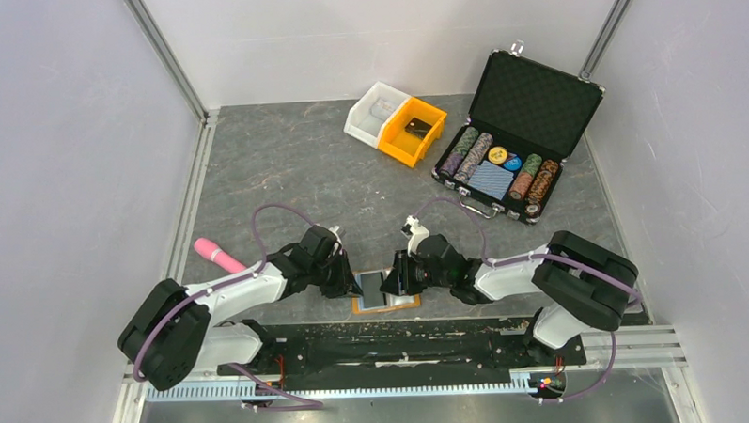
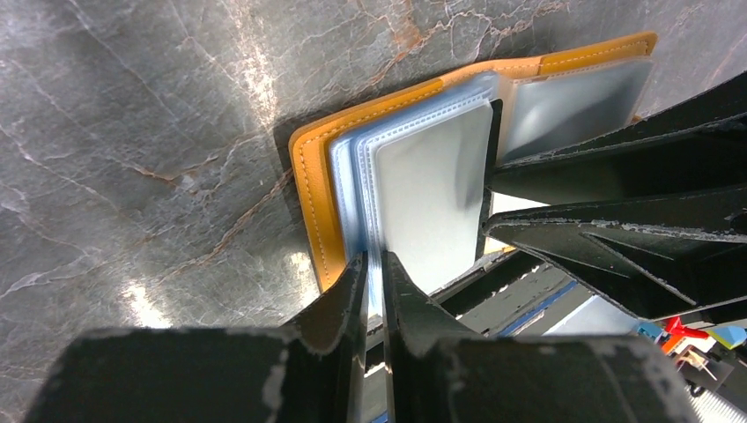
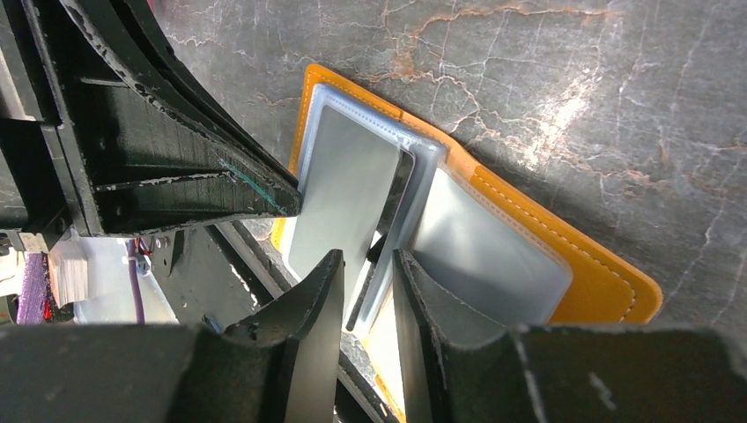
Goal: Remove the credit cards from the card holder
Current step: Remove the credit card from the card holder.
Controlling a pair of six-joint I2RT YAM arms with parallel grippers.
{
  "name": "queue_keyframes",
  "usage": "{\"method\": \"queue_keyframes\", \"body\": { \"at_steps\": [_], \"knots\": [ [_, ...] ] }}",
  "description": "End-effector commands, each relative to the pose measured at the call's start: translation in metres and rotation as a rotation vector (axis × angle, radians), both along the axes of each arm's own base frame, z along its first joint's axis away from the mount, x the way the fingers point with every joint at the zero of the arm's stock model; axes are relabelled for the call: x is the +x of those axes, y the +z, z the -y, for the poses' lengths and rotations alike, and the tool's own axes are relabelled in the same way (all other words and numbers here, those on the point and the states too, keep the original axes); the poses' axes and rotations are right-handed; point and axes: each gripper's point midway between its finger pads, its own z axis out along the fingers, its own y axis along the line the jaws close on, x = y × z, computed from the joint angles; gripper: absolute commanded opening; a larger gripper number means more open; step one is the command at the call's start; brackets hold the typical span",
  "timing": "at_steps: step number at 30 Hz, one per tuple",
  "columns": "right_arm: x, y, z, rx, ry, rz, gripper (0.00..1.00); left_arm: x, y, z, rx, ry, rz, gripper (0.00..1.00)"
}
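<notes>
The card holder (image 1: 385, 303) lies open at the table's near edge, orange-tan outside with light blue clear sleeves. In the left wrist view my left gripper (image 2: 374, 257) is shut on the edge of its blue sleeve pages beside the orange cover (image 2: 313, 167). In the top view it (image 1: 350, 282) sits at the holder's left side. My right gripper (image 1: 394, 282) is at the holder's right side. In the right wrist view the right gripper (image 3: 367, 256) is narrowly open, straddling the thin dark edge of a card (image 3: 398, 189) that stands up between the sleeves. The orange cover (image 3: 599, 282) lies flat.
A pink object (image 1: 220, 255) lies just behind the left forearm. A white bin (image 1: 375, 111) and an orange bin (image 1: 412, 132) stand at the back. An open black chip case (image 1: 519, 136) is at the back right. The black mounting rail (image 1: 403, 337) runs just below the holder.
</notes>
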Motion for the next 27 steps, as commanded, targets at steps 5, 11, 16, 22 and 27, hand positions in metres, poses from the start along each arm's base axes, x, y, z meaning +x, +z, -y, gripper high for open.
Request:
{"method": "queue_keyframes", "body": {
  "at_steps": [5,11,16,22,27],
  "knots": [
    [0.002,0.002,-0.008,0.024,0.004,0.004,0.30,0.000,-0.005,0.001,0.004,-0.031,0.015,0.13],
    [0.000,0.004,-0.010,0.053,0.007,-0.003,0.29,-0.002,-0.008,0.001,0.002,-0.027,0.005,0.12],
    [-0.002,0.015,-0.014,0.124,0.028,0.016,0.24,-0.003,-0.010,0.001,0.001,-0.028,0.001,0.11],
    [-0.002,0.019,-0.008,0.148,0.020,0.028,0.10,-0.002,-0.012,0.001,0.005,-0.027,0.000,0.10],
    [0.000,0.024,-0.001,0.173,0.015,0.046,0.00,-0.004,-0.018,-0.002,0.027,-0.028,-0.006,0.11]
  ]
}}
